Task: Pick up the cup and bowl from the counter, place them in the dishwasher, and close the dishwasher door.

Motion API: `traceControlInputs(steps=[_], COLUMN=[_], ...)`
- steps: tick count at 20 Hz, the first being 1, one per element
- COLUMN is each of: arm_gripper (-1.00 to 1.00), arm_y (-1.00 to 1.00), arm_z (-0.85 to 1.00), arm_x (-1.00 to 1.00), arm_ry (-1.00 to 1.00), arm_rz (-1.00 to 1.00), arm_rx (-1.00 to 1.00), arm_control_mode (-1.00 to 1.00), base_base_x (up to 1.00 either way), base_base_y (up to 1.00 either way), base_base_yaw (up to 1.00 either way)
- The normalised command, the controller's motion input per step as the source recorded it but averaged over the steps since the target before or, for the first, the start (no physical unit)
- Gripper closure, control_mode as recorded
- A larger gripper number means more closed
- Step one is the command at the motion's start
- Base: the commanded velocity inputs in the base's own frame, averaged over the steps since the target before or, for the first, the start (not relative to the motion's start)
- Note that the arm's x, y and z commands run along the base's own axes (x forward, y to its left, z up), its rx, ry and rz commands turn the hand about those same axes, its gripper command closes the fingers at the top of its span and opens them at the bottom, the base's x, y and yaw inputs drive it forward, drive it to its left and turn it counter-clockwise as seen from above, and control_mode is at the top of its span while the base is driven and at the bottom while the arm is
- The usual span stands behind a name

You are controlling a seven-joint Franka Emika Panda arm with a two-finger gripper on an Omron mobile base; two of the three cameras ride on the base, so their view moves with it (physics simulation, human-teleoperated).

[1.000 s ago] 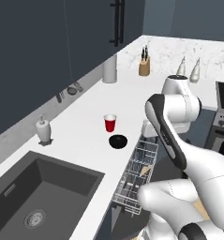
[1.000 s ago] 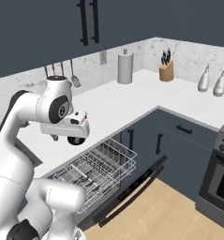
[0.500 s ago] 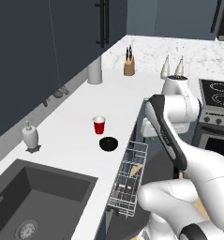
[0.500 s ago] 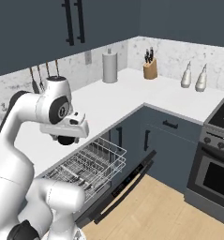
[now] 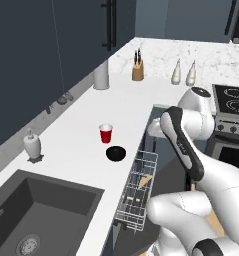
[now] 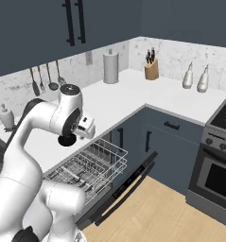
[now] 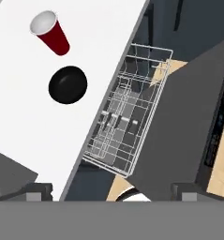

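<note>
While hovering high with gripper (image 7: 108, 194) wide (empty), could knock cup (image 5: 106, 133) over by clipping bowl (image 5: 115, 153) just beside.

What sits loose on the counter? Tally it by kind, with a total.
Red cup: 1
Black bowl: 1
Soap dispenser: 1
Paper towel roll: 1
Knife block: 1
Pale bottles: 2
Total: 7
</note>
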Motion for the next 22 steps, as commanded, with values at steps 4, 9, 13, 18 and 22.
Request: traceControlInputs(steps=[4,9,13,18,22], arm_gripper=[-1.00,-1.00,-1.00,-1.00,-1.00], arm_y=[0.13,0.18,0.23,0.29,0.56], arm_z=[-0.01,0.01,0.00,-0.02,-0.35], arm_x=[0.73,0.47,0.56,0.80,0.81], arm_ry=[-0.01,-0.02,-0.04,-0.03,0.11], arm_rz=[-0.05,0.00,0.03,0.01,0.01], arm_rx=[0.04,0.09,0.16,0.13,0.10], arm_control_mode=[-1.00,-1.00,-1.00,-1.00,-1.00], base_base_x=[0.00,0.00,0.00,0.00,0.00], base_base_y=[0.00,0.00,0.00,0.00,0.00], base_base_yaw=[0.00,0.00,0.00,0.00,0.00])
